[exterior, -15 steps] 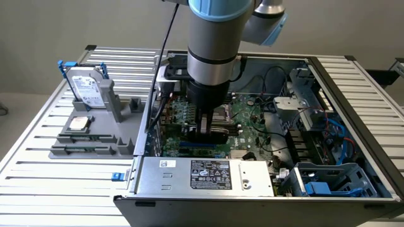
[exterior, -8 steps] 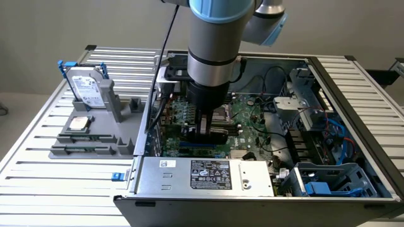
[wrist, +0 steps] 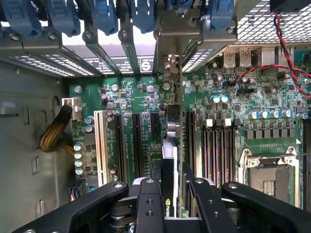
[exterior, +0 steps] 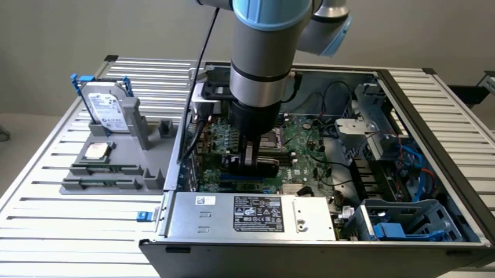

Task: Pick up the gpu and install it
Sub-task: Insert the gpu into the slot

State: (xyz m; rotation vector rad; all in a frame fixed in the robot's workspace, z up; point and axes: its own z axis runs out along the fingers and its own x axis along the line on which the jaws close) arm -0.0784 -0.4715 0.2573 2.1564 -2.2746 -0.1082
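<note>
Leftmost, a grey holder [exterior: 116,174] on the slatted table carries the hard drive [exterior: 106,107], close beside the open case [exterior: 309,255]. Mid-case, the arm comes straight down over the motherboard. The gripper [exterior: 251,165] is clamped on the gpu [wrist: 170,145], which stands edge-on among the motherboard [wrist: 136,97] slots; whether it is seated, cannot tell. Rightward, the blue drive cage [exterior: 410,220] stands well clear.
</note>
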